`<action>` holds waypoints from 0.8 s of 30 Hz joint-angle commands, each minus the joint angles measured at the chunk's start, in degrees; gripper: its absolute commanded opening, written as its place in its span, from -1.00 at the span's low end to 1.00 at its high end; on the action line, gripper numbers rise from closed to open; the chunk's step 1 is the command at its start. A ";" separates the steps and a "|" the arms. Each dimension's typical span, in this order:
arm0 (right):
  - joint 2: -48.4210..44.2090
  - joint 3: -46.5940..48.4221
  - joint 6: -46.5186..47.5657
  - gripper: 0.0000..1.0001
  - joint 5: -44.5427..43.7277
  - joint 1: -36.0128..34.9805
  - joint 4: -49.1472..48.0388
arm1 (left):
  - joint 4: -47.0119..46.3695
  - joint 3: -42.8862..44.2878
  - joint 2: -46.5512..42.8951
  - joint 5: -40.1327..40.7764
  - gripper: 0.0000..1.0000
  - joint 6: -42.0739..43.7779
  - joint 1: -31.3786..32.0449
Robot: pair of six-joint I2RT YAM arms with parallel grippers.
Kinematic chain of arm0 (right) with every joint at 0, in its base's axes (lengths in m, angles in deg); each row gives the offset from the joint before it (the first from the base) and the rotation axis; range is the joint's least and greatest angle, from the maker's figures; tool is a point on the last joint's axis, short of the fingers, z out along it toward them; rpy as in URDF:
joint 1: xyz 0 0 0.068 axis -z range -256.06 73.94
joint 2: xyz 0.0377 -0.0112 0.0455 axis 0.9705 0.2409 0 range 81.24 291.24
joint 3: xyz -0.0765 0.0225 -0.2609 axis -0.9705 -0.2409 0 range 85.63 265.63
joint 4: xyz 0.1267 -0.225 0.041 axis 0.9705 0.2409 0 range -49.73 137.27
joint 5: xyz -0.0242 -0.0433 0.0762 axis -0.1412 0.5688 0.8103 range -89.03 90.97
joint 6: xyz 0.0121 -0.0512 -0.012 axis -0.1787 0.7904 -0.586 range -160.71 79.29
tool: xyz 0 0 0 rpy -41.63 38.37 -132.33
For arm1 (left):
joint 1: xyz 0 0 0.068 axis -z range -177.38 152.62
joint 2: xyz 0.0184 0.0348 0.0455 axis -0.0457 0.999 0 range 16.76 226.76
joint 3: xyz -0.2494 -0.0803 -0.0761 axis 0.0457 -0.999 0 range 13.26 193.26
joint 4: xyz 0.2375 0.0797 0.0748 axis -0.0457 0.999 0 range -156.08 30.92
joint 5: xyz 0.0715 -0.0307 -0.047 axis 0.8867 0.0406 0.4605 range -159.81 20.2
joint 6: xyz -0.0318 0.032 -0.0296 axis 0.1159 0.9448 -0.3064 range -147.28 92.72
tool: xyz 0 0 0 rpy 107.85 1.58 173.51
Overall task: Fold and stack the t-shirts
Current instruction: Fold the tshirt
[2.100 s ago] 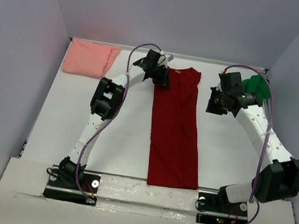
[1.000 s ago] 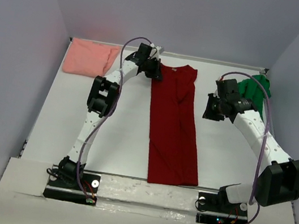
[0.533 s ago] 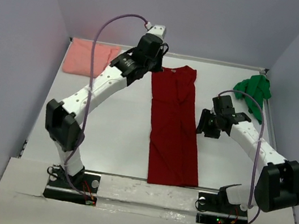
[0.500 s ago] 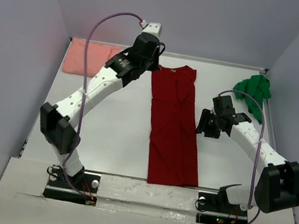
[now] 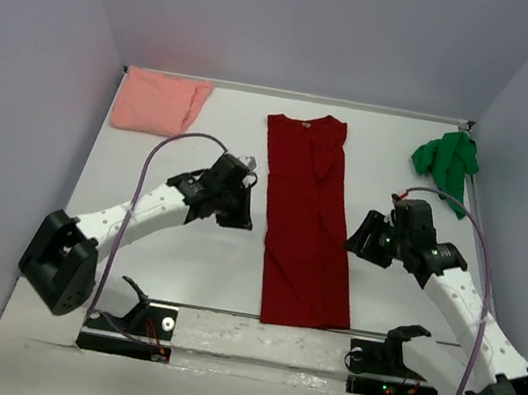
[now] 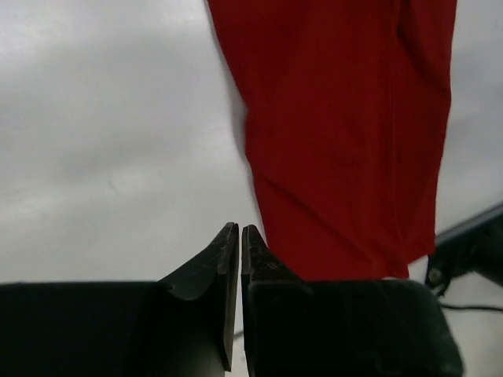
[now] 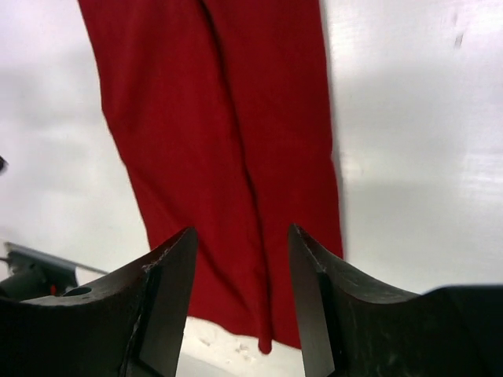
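Centre of the top view: red shirt (image 5: 306, 220) lies flat on the worktop (image 5: 201, 268) as a narrow strip. Its long axis runs top to bottom of frame, collar at top, hem at bottom. Left fingers (image 6: 226, 259) sit just off its left edge about mid-length, all but closed with only a slit between them, gripping nothing. In the left wrist view the cloth lies to their right. Right fingers (image 7: 174, 267) sit at the right edge, about half open and empty, cloth showing between them. Right side looks marginally nearer. Next is probably a crosswise fold, so each side needs a corner of one short end. Pink shirt (image 5: 158, 102) upper left, green shirt (image 5: 445, 159) bunched upper right, both well apart from the strip. No containers in view.
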 commanded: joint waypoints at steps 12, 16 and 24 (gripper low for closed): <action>-17.89 -13.81 -15.38 0.07 -0.56 -0.46 7.54 | -18.12 -28.17 -23.64 -16.85 -0.66 -16.35 9.45; -21.32 -15.58 -17.67 0.01 -2.76 -0.99 9.13 | -15.49 -27.82 -21.71 -12.91 -0.65 -15.91 11.83; -21.24 -16.28 -18.20 -0.01 -6.28 -2.74 8.51 | -17.13 -25.89 -7.93 -7.79 -0.65 -16.00 20.43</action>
